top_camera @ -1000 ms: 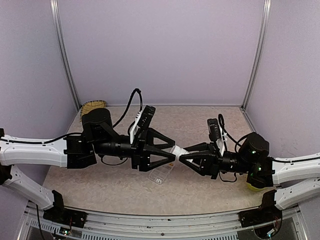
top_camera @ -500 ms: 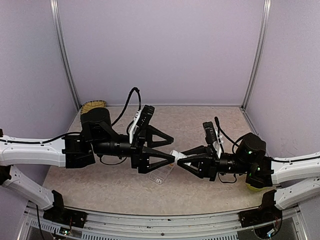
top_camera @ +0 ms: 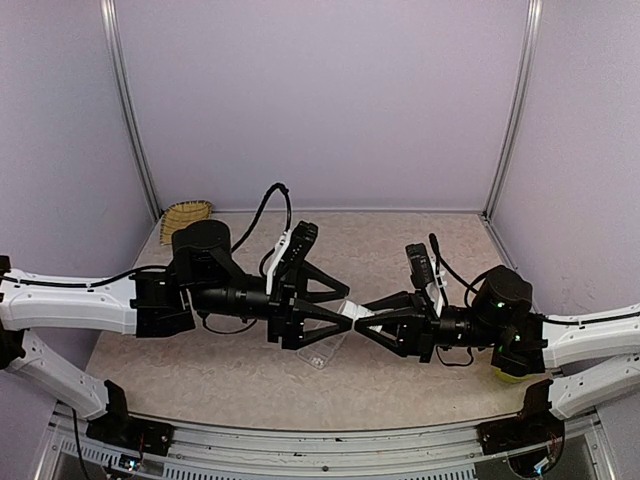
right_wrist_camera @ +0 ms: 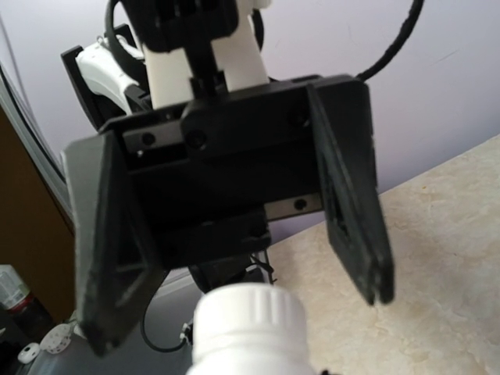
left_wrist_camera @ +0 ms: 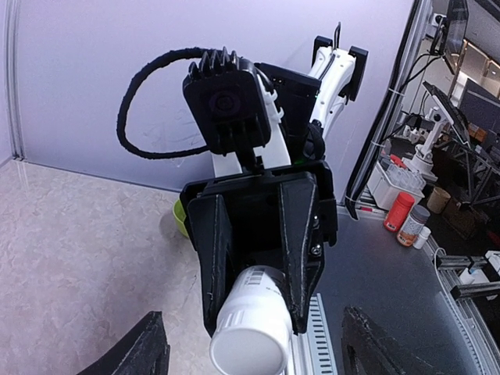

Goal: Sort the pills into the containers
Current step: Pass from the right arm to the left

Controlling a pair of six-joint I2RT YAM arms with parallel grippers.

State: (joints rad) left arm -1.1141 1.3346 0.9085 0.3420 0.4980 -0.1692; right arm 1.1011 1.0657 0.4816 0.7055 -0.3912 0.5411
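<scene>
Showing the clear, flat, oblong plastic organizer box (top_camera: 320, 350), whose cells are the containers, lying on the beige speckled tabletop (top_camera: 200, 370) directly below the point where the two arms meet. A few small white pills show in the near end cell of the box; the rest are presumably inside the small white round bottle (left_wrist_camera: 248, 328) carried high above the box. The right gripper (top_camera: 365, 315) is clamped on the bottle's body and holds it nearly level, with the ribbed cap (right_wrist_camera: 248, 312) pointing toward the left gripper (top_camera: 348, 308). The left gripper's jaws stand wide apart on either side of the cap and grasp nothing. Three hazards follow. If the left jaws close off-centre, they may push the bottle askew in the right grip. If the cap is twisted while the right hold is too light, the bottle may turn with the cap rather than open. If the cap comes free with the neck this level, pills may spill past the box onto the tabletop around it.
</scene>
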